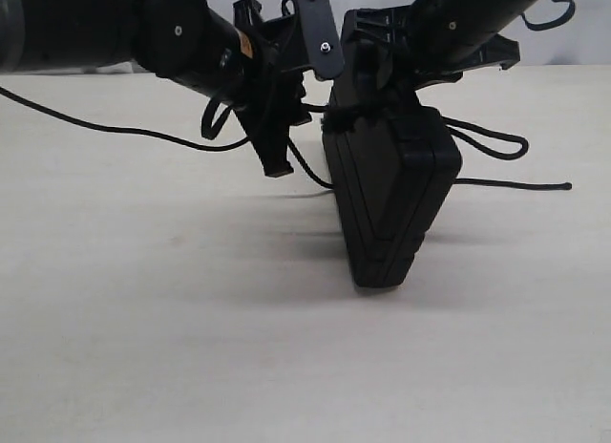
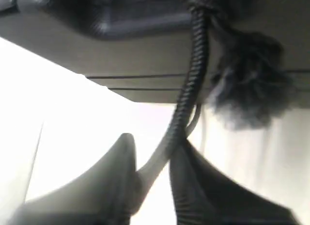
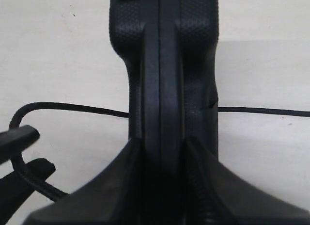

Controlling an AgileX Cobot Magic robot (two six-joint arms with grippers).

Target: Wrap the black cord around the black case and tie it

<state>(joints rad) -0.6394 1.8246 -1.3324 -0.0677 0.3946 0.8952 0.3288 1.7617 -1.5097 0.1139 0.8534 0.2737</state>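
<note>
My right gripper (image 1: 382, 73) (image 3: 162, 143) is shut on the top edge of the black case (image 1: 391, 195) (image 3: 164, 65). The case stands tilted, with its lower corner on the table. The black cord (image 1: 492, 142) (image 2: 193, 65) crosses the case's top, where a frayed knot (image 1: 336, 118) (image 2: 252, 89) sits. The cord loops on the table to the right and ends in a small tip (image 1: 568, 186). My left gripper (image 1: 275, 157) (image 2: 154, 142) hangs just left of the case. It is open, and the cord runs slantwise through the gap between its fingers.
The pale table (image 1: 191, 319) spreads to the front and left of the case. A thin black line (image 1: 95, 128) trails over the table from the left edge up to the left arm. A pale wall stands behind the table.
</note>
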